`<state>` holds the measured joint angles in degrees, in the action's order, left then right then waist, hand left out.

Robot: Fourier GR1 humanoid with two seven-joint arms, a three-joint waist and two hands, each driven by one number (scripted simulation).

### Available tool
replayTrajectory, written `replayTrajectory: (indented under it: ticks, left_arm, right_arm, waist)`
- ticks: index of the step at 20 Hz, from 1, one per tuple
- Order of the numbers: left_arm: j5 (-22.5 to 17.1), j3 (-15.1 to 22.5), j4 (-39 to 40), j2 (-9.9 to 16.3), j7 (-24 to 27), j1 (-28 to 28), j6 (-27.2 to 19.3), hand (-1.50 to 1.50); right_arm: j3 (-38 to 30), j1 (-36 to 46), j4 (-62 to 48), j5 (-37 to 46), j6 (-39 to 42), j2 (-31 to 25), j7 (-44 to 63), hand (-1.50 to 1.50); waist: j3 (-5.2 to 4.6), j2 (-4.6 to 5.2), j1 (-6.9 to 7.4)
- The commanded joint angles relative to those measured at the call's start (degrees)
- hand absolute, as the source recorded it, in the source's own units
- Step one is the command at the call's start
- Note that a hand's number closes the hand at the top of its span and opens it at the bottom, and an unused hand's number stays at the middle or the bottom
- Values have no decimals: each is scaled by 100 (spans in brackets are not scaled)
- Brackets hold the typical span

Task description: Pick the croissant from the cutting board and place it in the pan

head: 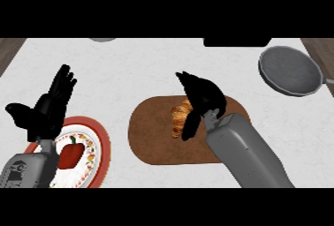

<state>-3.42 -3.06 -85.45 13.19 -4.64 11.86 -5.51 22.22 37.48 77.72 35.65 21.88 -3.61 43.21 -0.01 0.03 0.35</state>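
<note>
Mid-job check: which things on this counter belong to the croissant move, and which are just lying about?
Part of the job:
croissant, under the right hand
cutting board
pan, top right

Lying about:
plate with the red pepper
left hand, resting open

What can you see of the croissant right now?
The golden-brown flaky croissant lies on the oblong brown wooden cutting board, near its upper middle, long axis running roughly up and down in the head view. Only its left part shows, ridged and lighter along the edge; the rest is hidden under the black right hand, whose fingers point out past it, with the thumb beside it. Whether it is lifted off the board cannot be told. It is well apart from the grey round pan at upper right.
</note>
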Motion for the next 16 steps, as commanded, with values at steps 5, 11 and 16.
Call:
replayTrajectory:
  ticks: [5, 11, 16]
  left_arm:
    - [-146, -233, -55, 116, 62, -148, 352, 0]
    - [169, -60, -214, -139, -427, 218, 4, 0]
    - [144, -140, -333, -78, -310, -104, 217, 0]
  right_arm:
    - [56, -157, -73, 382, 570, 199, 261, -150]
    - [39, 345, -929, 351, 241, 354, 110, -150]
    - [-89, 316, -1333, 647, 246, 358, -261, -150]
  waist:
    - [0, -9, -26]
    - [1, -2, 10]
    - [2, -5, 7]
